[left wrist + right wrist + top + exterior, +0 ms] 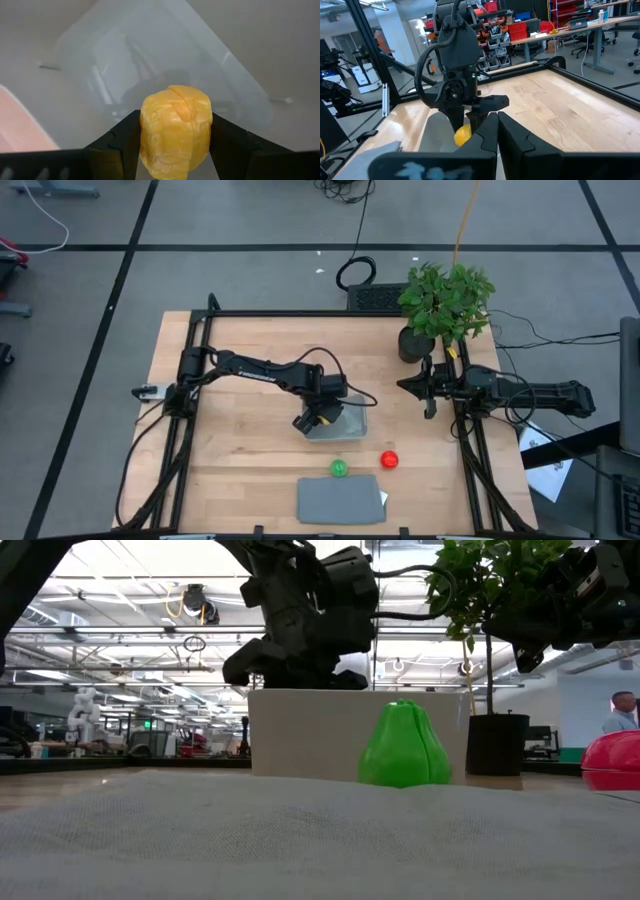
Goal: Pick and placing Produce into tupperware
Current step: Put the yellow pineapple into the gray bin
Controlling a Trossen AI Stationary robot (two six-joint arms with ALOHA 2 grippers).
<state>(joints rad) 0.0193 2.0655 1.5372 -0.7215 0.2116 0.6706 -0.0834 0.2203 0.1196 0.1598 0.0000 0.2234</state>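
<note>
My left gripper (318, 418) is shut on the yellow produce (175, 131) and hangs over the clear tupperware (345, 420), whose floor fills the left wrist view (150, 55). The green produce (340, 468) and the round red produce (389, 460) sit on the table between the tupperware and the table's near edge. In the low view the green one (405, 745) stands in front of the tupperware wall (300, 735). My right gripper (415, 387) waits shut near the table's right side, touching nothing. My left gripper pinches the yellow produce between its two fingers (125, 137), one on each of its sides (150, 131). The fingers come from above, pointing down. The produce is lifted clear, above the tupperware's inside.
A flat grey cloth (340, 500) lies by the table's near edge, just before the green produce. A potted leafy plant (445, 300) stands at the far right corner, close to my right arm. Bare wood lies to the left of the tupperware.
</note>
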